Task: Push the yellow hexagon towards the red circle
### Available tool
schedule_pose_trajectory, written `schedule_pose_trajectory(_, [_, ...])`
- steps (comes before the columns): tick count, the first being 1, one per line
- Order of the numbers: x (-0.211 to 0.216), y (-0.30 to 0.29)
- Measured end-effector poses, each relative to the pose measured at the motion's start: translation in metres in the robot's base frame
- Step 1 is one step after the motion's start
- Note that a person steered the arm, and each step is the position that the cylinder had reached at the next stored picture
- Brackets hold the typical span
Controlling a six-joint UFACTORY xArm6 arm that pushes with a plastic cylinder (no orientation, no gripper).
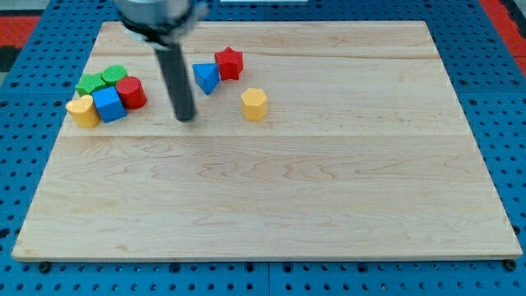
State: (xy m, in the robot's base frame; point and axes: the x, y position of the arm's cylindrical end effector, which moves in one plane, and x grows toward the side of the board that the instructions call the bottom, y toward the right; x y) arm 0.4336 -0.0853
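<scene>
Pale wooden table (pixel 271 197) lying on a blue pegboard (pixel 25 148); the dark rod comes down from the view's top left, its upper part blurred.

My tip (pixel 186 117) rests on the table in the upper left part of the board; there are no fingers on this arm, only the straight rod, so nothing to be apart or together.

Yellow hexagon (pixel 254 104) stands alone to the view's right of my tip, clearly apart from it with bare wood between; it sits a little higher in the view than my tip's end.

Red circle (pixel 131 92) is on the other side, to the view's left of my tip, at the right edge of a tight cluster; so my tip lies between the yellow hexagon and the red circle.

Cluster at the view's left: blue cube (pixel 108 105) just beside the red circle, seemingly touching it; a yellow block (pixel 82 110) with a rounded outline against the cube's left side; two green blocks behind, one (pixel 114 76) rounder, the other (pixel 90 84) more angular, shapes not certain.

Near the rod's upper right: blue triangle (pixel 205 77) and red star (pixel 229 63), close together, possibly touching; both up and to the view's left of the yellow hexagon, well apart from the cluster.
</scene>
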Motion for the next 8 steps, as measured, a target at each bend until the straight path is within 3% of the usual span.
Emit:
schedule_pose_trajectory(1, [0.021,0.105])
schedule_pose_trajectory(2, [-0.020,0.188])
schedule_pose_trajectory(3, [-0.050,0.163])
schedule_pose_trajectory(6, [-0.047,0.046])
schedule_pose_trajectory(8, [-0.025,0.018])
